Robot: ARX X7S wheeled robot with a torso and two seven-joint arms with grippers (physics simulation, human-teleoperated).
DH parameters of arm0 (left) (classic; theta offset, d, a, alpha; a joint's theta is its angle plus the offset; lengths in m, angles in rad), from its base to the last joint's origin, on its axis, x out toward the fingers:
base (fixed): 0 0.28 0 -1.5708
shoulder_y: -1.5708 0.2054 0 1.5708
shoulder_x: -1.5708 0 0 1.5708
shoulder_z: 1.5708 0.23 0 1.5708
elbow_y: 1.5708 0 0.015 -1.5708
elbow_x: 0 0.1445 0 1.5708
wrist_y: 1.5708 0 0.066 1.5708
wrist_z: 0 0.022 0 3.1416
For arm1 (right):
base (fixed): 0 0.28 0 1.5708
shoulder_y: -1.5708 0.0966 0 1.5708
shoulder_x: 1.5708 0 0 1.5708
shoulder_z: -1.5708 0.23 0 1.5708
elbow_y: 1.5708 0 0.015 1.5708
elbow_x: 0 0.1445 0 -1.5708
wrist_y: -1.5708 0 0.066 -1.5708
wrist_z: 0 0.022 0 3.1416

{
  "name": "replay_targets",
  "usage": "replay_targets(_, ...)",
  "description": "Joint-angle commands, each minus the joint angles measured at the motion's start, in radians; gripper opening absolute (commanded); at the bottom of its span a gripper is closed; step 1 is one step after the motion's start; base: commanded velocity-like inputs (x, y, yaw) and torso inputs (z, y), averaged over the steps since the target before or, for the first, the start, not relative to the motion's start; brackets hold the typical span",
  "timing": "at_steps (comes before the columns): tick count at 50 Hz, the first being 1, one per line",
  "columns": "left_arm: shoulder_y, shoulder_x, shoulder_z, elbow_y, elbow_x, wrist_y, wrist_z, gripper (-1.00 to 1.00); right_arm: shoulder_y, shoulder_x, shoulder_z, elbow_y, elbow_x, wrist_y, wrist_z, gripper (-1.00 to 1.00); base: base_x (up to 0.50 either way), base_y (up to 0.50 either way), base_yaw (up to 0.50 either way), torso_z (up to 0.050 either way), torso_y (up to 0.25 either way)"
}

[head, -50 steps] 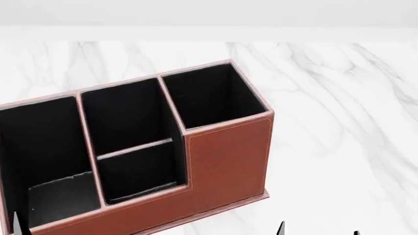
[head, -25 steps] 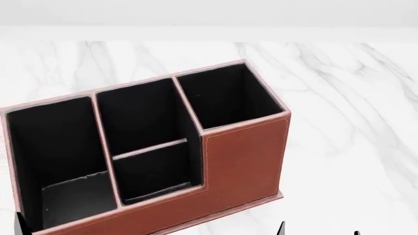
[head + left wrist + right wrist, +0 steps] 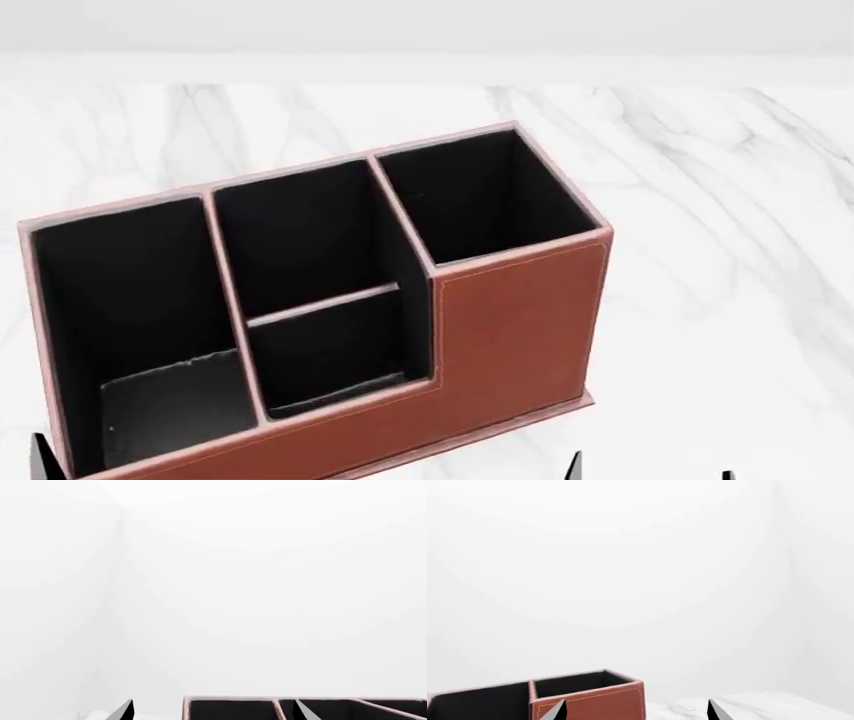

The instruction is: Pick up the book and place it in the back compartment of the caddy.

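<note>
The reddish-brown caddy stands on the marble table, its black-lined cells open to the head view. Its smallest, shallow cell sits behind the low front wall, parted by a thin rim from a deeper cell. The book is out of view. My right gripper is open and empty, below the caddy's tall right corner; in the right wrist view the caddy lies ahead. My left gripper is open and empty, with the caddy's rim ahead. One left fingertip shows by the caddy's near left corner.
The white marble table stretches to the right of and behind the caddy. A plain white wall rises beyond the table's far edge. A tall cell and a long left cell make up the caddy's other cells.
The caddy has slid to the right in the head view, so its left end now shows. The right fingertips stay in the same place at the bottom edge.
</note>
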Motion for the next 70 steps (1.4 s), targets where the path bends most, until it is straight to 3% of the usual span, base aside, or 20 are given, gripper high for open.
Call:
replay_targets(1, -0.006, -0.004, 0.004, -0.002, -0.005, -0.008, -0.002, 1.00, 0.001, 0.007, -0.008, 0.002, 0.009, -0.010, -0.004, 1.00, 0.00, 0.00, 0.00, 0.000, 0.000)
replay_targets(15, -0.039, -0.043, 0.011, 0.023, -0.033, -0.081, 0.032, 1.00, -0.001, 0.011, -0.014, 0.008, 0.003, -0.033, -0.003, 1.00, 0.00, 0.00, 0.00, 0.000, 0.000)
replay_targets(18, -0.082, -0.099, 0.060, 0.014, -0.115, -0.133, 0.140, 1.00, -0.006, 0.014, -0.013, -0.001, 0.004, -0.035, -0.001, 1.00, 0.00, 0.00, 0.00, 0.000, 0.000)
replay_targets(21, -0.127, -0.126, 0.101, -0.018, -0.095, -0.201, 0.200, 1.00, -0.009, 0.016, -0.011, -0.003, 0.006, -0.039, 0.001, 1.00, 0.00, 0.00, 0.00, 0.000, 0.000)
replay_targets(25, -0.169, -0.136, 0.119, -0.037, -0.086, -0.304, 0.224, 1.00, -0.010, 0.017, -0.013, -0.003, 0.004, -0.042, 0.002, 1.00, 0.00, 0.00, 0.00, 0.000, 0.000)
replay_targets(35, -0.250, -0.159, 0.096, -0.056, -0.202, -0.392, 0.285, 1.00, -0.011, 0.021, -0.017, -0.003, 0.005, -0.047, 0.004, 1.00, 0.00, 0.00, 0.00, 0.000, 0.000)
replay_targets(53, -0.433, -0.225, 0.167, -0.211, -0.388, -0.568, 0.575, 1.00, -0.007, 0.028, -0.025, 0.000, 0.012, -0.047, 0.005, 1.00, 0.00, 0.00, 0.00, 0.000, 0.000)
replay_targets(70, -0.479, -0.241, 0.242, -0.356, -0.499, -0.487, 0.924, 1.00, 0.000, 0.031, -0.034, 0.007, 0.011, -0.044, 0.007, 1.00, 0.00, 0.00, 0.00, 0.000, 0.000)
